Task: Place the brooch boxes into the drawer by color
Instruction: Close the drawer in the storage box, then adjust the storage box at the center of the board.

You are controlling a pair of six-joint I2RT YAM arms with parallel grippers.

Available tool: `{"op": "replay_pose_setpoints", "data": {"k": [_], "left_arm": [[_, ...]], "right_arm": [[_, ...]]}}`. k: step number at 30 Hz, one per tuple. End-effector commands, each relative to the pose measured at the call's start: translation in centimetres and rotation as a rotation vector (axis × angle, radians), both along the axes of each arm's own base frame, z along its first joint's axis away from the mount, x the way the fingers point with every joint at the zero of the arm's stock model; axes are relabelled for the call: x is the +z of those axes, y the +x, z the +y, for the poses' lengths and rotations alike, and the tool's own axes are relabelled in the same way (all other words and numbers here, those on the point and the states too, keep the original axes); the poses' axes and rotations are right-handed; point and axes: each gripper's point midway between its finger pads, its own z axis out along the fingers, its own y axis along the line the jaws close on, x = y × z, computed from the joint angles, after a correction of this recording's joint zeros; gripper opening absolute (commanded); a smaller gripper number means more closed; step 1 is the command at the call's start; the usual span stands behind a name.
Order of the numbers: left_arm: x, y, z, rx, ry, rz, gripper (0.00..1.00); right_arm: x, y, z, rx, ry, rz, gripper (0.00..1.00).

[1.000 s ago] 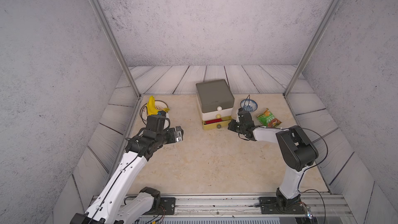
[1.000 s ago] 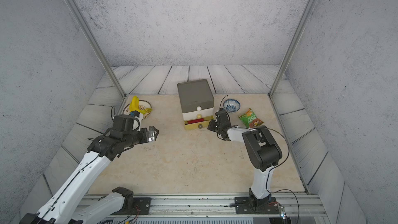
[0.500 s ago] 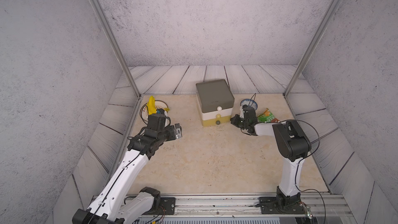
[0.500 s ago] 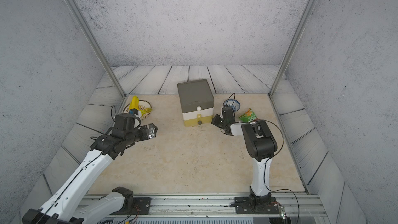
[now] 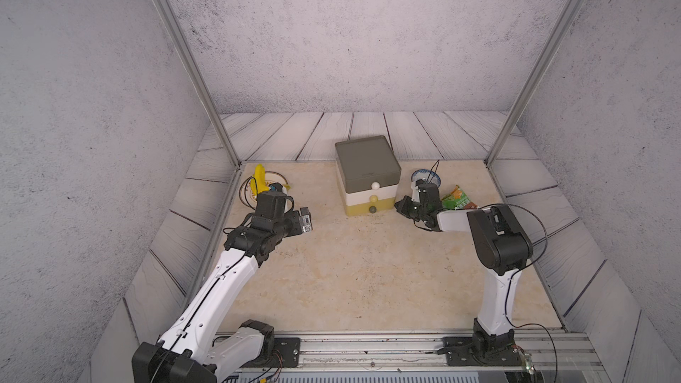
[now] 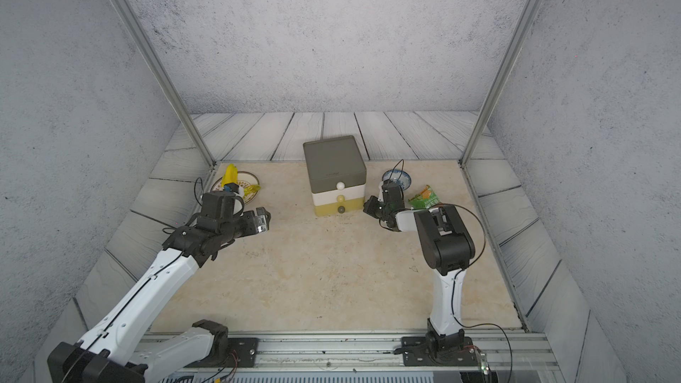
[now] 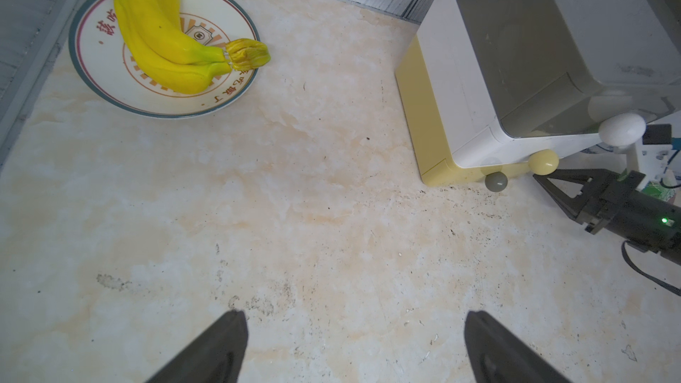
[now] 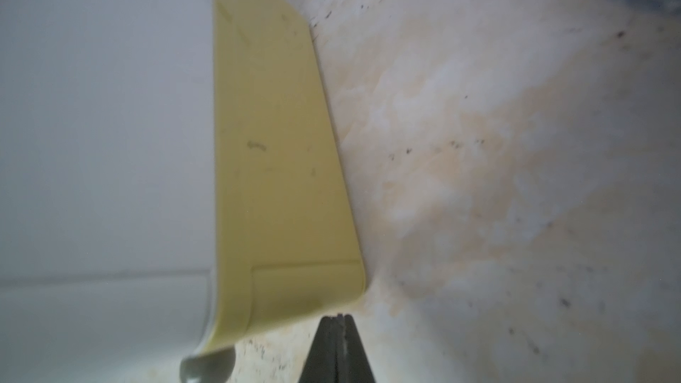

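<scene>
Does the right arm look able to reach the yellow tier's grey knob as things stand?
Probably yes: the right gripper sits low beside the drawer, near the grey knob, with only bare table between.

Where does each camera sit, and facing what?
Both top views: high behind the arm bases, looking down at the grey, white and yellow three-tier drawer chest; left claw and right claw show.
Left wrist: above the beige table, facing chest and yellow bananas; open left claw shows.
Right wrist: low, close on the chest's yellow tier; shut right claw shows.
Shared: every view sees the chest.
</scene>
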Motion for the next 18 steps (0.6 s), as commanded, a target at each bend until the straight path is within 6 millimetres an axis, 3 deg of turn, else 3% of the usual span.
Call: {"op": "replay_pose_setpoints", "data": {"k": [1, 7, 11, 13, 18], "left_arm": [[0.3, -0.2, 0.3, 0.003, -0.02, -0.015, 0.98], [1.1, -0.4, 0.8, 0.01, -0.087, -0.01, 0.98], [1.7, -0.6, 2.0, 0.035, -0.085, -0.028, 0.98], [2.0, -0.6, 2.1, 0.035, -0.089, -0.034, 0.98], [1.9, -0.6, 2.1, 0.034, -0.094, -0.032, 0.98]], "right_arm": [[2.8, -1.0, -0.6, 0.038, -0.078, -0.049, 0.21], [3.6, 0.0, -1.7, -0.001, -0.101, -0.05, 0.38], [4.5, 1.3, -2.5, -0.047, -0.143, -0.065, 0.38], [5.1, 1.9, -2.6, -0.057, -0.153, -0.083, 0.34], [5.4, 3.9, -1.7, -0.044, -0.132, -0.109, 0.1]]}}
